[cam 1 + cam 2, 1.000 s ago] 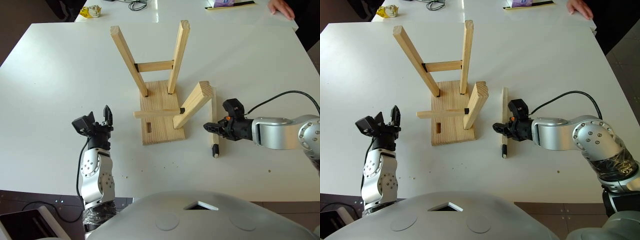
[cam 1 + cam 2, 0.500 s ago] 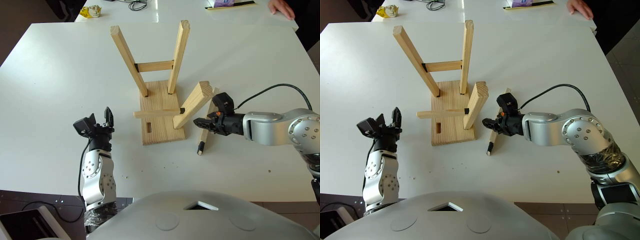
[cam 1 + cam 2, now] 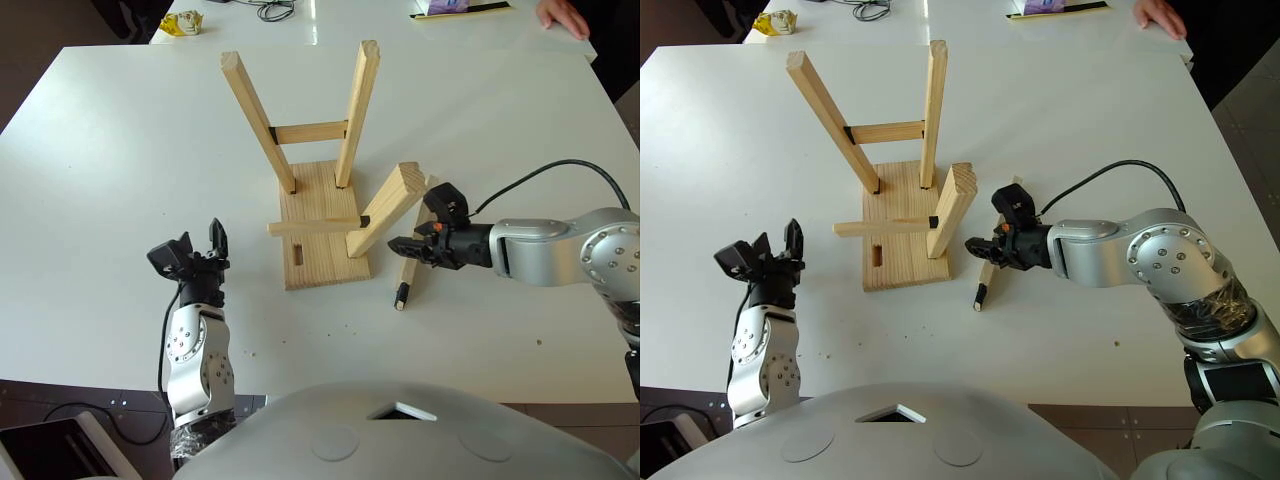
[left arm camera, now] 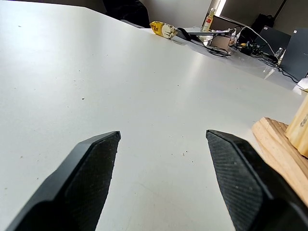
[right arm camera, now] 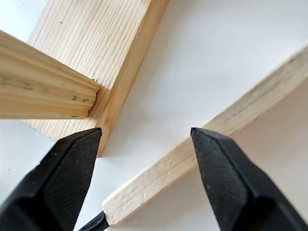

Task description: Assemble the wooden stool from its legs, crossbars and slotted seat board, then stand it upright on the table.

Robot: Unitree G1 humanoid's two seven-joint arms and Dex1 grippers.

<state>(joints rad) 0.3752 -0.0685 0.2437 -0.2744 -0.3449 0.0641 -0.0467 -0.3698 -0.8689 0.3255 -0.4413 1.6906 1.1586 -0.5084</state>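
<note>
loose leg on table (image 3: pixel 120 150) just r of seat board (image 3: pixel 322 257); 2 legs (image 3: pixel 357 110) on board's far end.

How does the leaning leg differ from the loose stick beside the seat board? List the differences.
The leaning leg shows its wide side; the loose stick its narrow side. The leg stands tilted with its foot on the seat board; the stick lies flat on the table. The leg carries a crossbar; the stick is joined to nothing. Both are pale wood.

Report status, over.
Left pincer open, empty. Right pincer open over loose stick beside seat board. Tilted leg close alongside.
</note>
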